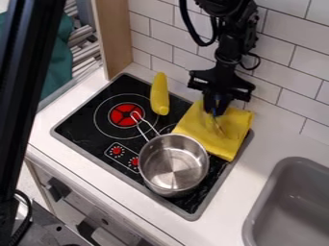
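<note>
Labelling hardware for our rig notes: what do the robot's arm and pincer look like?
Arm: black, with chunky, angular joints. A thick black cable hangs in a long loop on one side; a smaller black loop sticks out on the other. Pincer: also black, under a wide crosspiece with flared ends. No markings I can make out.

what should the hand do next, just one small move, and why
I'd probably raise the hand slightly, straight up: it is right down at the yellow cloth, and the metal pot is close beside that cloth, so moving sideways first might drag the cloth into it.
</note>
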Motion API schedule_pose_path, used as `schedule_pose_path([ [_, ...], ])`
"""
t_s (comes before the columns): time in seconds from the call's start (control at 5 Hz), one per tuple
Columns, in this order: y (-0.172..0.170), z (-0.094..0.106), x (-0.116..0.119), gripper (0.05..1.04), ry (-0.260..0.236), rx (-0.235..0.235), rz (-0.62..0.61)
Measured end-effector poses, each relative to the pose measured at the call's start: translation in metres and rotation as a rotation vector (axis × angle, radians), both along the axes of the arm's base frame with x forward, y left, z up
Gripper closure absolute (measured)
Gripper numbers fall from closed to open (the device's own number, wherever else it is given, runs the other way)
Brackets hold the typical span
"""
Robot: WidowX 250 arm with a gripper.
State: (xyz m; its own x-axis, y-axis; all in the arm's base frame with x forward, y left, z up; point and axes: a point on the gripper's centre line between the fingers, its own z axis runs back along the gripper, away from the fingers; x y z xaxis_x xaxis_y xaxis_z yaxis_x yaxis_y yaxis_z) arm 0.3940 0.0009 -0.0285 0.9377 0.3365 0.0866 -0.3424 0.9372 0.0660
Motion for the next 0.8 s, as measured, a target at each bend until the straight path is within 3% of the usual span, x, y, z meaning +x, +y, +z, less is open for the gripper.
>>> schedule_pose_path([
  [0.2,0.0,-0.001,-0.001,0.993,0.004,0.001,0.001],
  [0.4,0.001,0.005,0.0,0.998,-0.009,0.009,-0.011],
  [0.8,0.017,0.091,-0.008,0.999,-0.171,0.066,-0.095],
])
